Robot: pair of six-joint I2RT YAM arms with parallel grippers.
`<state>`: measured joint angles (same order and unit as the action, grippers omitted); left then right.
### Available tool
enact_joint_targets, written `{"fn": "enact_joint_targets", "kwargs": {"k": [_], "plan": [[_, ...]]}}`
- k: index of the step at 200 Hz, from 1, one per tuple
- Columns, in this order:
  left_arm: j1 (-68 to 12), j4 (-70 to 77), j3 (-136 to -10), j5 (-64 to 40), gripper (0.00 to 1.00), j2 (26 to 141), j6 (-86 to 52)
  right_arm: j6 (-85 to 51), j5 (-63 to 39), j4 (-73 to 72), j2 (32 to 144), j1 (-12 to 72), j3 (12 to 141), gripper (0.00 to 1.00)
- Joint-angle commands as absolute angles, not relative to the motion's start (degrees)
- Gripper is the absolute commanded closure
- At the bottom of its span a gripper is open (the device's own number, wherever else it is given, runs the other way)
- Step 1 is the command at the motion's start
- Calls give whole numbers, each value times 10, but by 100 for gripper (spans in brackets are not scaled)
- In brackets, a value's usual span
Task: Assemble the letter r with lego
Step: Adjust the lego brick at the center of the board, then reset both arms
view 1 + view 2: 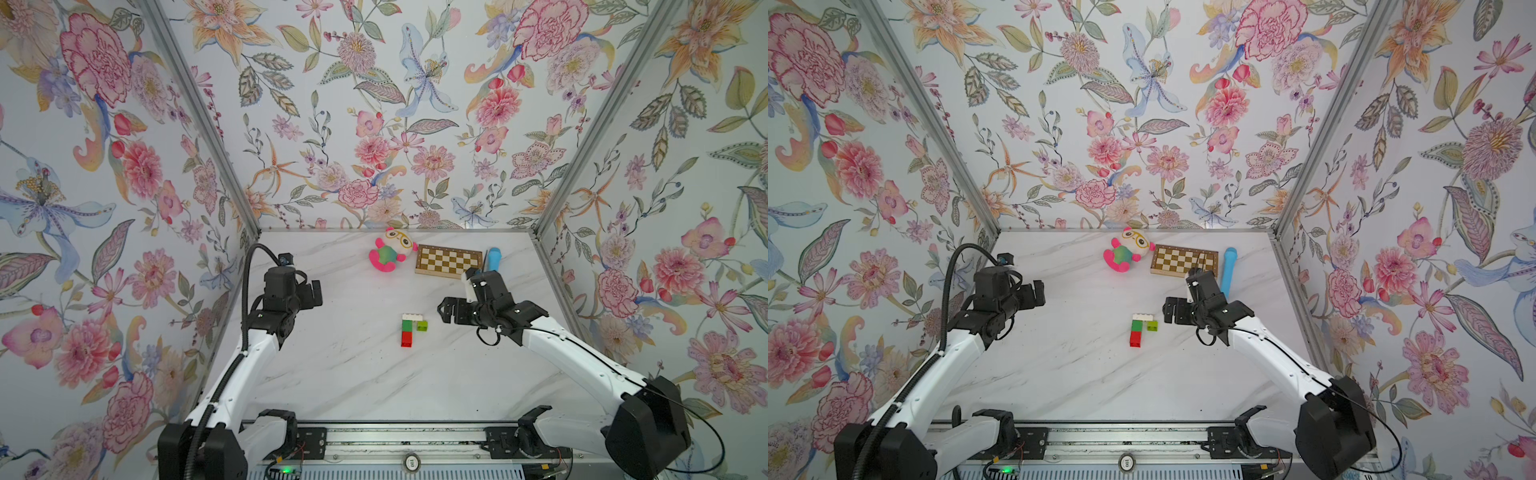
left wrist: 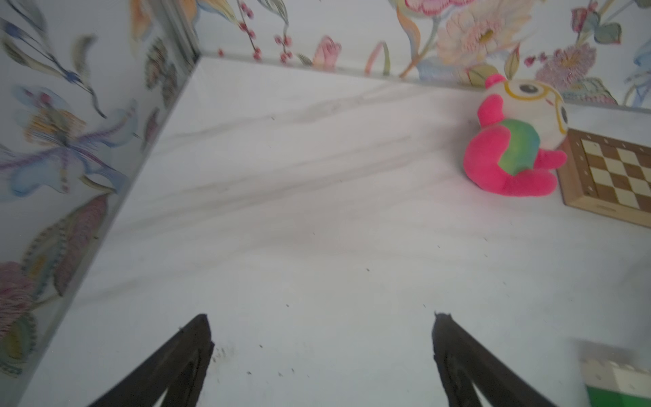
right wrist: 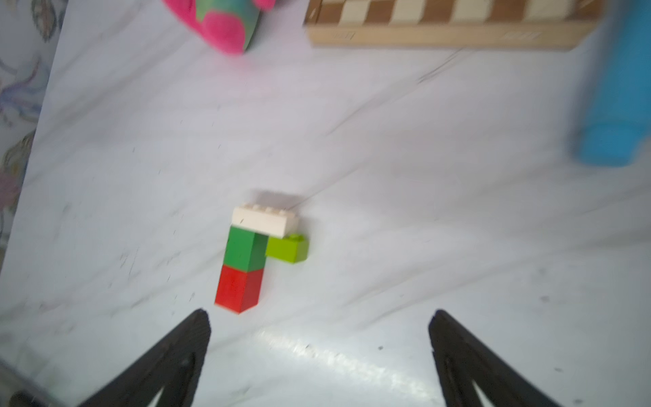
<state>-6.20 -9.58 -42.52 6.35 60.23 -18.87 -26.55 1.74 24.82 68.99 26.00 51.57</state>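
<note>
Letter r (image 1: 410,329), 4 bricks, lies flat on the bench (image 1: 353,374), centre frame in both top views. Left jaws and right jaws spread wide, holding nothing.

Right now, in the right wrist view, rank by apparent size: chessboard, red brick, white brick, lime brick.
1. chessboard, though cropped by the frame.
2. red brick and white brick: too close to rank; red lies nearer the camera.
3. lime brick, smallest.
</note>
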Motion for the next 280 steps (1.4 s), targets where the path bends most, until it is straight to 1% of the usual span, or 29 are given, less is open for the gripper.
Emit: {"fn": "enact_joint_targets", "kwargs": {"k": [1, 14, 31, 59, 78, 94, 123, 138, 151, 158, 177, 188, 200, 212, 219, 225, 231, 235, 245, 257, 270, 280], "plan": [[-55, 129, -317, 199, 1, 561, -99, -202, 180, 249, 650, 218, 470, 1], [-51, 258, -244, 199, 1, 551, -59, -151, 225, 147, 617, 211, 399, 1], [-34, 338, -198, 194, 1, 571, -58, -104, 259, 9, 584, 192, 321, 1], [-6, 417, -176, 172, 1, 643, -69, -51, 229, -220, 570, 135, 200, 1], [3, 489, -162, 143, 1, 706, -91, -54, 197, -281, 599, 84, 176, 1], [3, 534, -156, 130, 1, 746, -94, -54, 173, -331, 622, 58, 158, 1], [3, 647, -137, 136, 1, 785, -88, -53, 155, -434, 660, 36, 122, 1], [2, 684, -129, 133, 1, 799, -77, -55, 158, -509, 683, 30, 101, 1], [1, 771, -108, 133, 1, 828, -69, -55, 146, -583, 703, 26, 82, 1], [-5, 774, -91, 131, 1, 825, -62, -49, 151, -624, 721, 25, 75, 1], [-19, 821, -71, 151, 1, 839, -54, -32, 148, -638, 736, 23, 81, 1], [-23, 835, -71, 153, 1, 864, -50, -18, 137, -678, 765, 21, 78, 1], [-29, 871, -80, 154, 1, 906, -36, -7, 125, -728, 818, 22, 79, 1], [-35, 829, -93, 156, 1, 900, -33, -4, 121, -757, 874, 23, 93, 1], [-35, 830, -94, 158, 1, 900, -36, 9, 111, -783, 906, 26, 107, 1], [-34, 843, -93, 158, 1, 904, -33, 18, 104, -741, 896, 31, 127, 1], [-34, 847, -93, 158, 1, 907, -30, 16, 94, -643, 874, 33, 152, 1], [-35, 839, -94, 158, 1, 905, -31, 16, 86, -616, 875, 31, 164, 1], [-35, 830, -100, 160, 1, 905, -31, 16, 61, -658, 895, 21, 165, 1], [-36, 823, -101, 162, 1, 904, -32, 11, 56, -609, 880, 16, 173, 1], [-36, 826, -100, 162, 1, 904, -30, 13, 58, -641, 890, 17, 168, 1], [-36, 826, -100, 163, 1, 904, -31, 14, 60, -632, 885, 18, 167, 1]]}}
